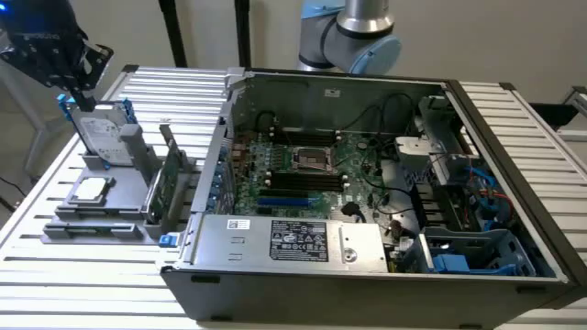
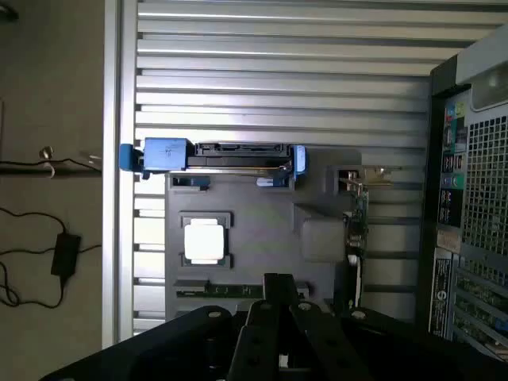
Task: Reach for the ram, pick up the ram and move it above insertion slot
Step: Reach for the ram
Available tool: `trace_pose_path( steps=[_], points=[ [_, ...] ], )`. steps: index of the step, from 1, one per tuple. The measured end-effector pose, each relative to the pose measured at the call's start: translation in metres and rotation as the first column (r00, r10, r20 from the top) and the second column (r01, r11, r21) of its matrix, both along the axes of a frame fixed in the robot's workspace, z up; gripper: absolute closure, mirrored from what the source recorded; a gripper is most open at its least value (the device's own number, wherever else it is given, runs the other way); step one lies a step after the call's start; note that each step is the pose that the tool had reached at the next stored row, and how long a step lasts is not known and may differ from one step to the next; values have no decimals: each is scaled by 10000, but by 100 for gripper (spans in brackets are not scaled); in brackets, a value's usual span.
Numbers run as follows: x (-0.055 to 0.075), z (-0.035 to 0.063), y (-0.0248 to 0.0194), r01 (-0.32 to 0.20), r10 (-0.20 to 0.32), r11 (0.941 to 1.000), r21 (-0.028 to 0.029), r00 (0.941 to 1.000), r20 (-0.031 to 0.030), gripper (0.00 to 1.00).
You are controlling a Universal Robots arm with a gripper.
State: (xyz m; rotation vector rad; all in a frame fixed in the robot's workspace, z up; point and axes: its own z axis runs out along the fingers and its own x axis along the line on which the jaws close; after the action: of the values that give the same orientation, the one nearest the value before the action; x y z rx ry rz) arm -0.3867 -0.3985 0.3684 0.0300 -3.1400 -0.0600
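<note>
The ram (image 2: 216, 290) is a thin green stick lying in a slot along one edge of the grey fixture (image 2: 262, 214); the gripper's black body hides part of it. In the exterior view it lies at the near end of the fixture (image 1: 92, 231). My gripper (image 1: 81, 96) hangs in the air over the fixture's far end, above the hard drive (image 1: 95, 134), and touches nothing. In the wrist view the gripper (image 2: 278, 292) points down toward the fixture. The black memory slots (image 1: 307, 181) lie on the motherboard inside the open computer case (image 1: 275, 295).
On the fixture a bigger green expansion card (image 1: 165, 184) stands upright beside a square processor (image 1: 92, 190). The blue-framed hard drive (image 2: 214, 156) stands at the far end. The case's side wall (image 1: 220, 158) rises right of the fixture in the exterior view. A slatted metal table (image 1: 82, 289) carries everything.
</note>
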Motion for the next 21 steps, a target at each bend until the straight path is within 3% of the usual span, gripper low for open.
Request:
trace_pose_path(
  steps=[14,16,21],
  points=[
    [0,1,-3,0,0,10000,-2,10000,-3,89],
    [-1,1,-41,1,-1,10000,0,10000,-2,89],
    [-39,-1,-262,1,-1,10000,0,10000,0,89]
  ],
)
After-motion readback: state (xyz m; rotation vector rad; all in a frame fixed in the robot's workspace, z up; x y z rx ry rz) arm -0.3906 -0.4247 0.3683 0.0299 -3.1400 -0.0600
